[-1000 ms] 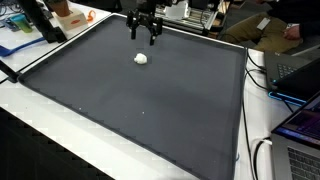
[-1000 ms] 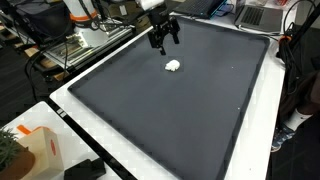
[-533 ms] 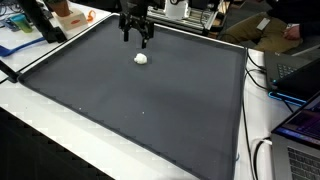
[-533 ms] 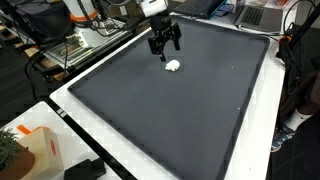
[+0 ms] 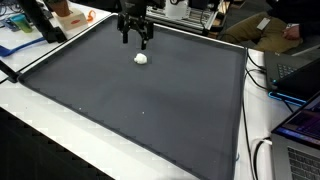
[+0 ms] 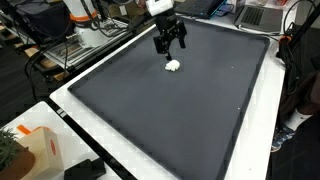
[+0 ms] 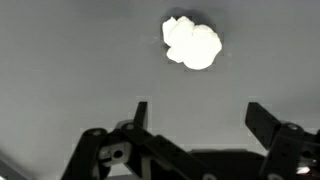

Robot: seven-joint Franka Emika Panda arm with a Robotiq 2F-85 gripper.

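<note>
White and crumpled, a small lump (image 5: 141, 58) of what looks to us like paper or tissue lies on a dark grey mat (image 5: 140, 115), in the part of the mat nearest the robot's base and well away from the mat's other edges. We see the gripper (image 5: 136, 41) hanging above the mat just beside the lump, with its two black fingers pointing down and spread wide, nothing between them. In an exterior view the gripper (image 6: 169, 47) stands a little up and back from the lump (image 6: 173, 66), and we make out a gap between the fingertips and the mat (image 6: 170, 125), so we judge that they touch neither the cloth nor the lump. In the wrist view the gripper (image 7: 200, 115) comes in from the bottom of the picture, one finger (image 7: 138, 112) on each side, and the lump (image 7: 192, 43) lies ahead of the open jaws, roughly in line with the space between them but clearly outside it. Around the mat we see a white table (image 5: 55, 125), a beige box (image 5: 68, 14) beyond one corner, and a laptop (image 5: 300, 122) with a purple screen beside one side of the mat.
</note>
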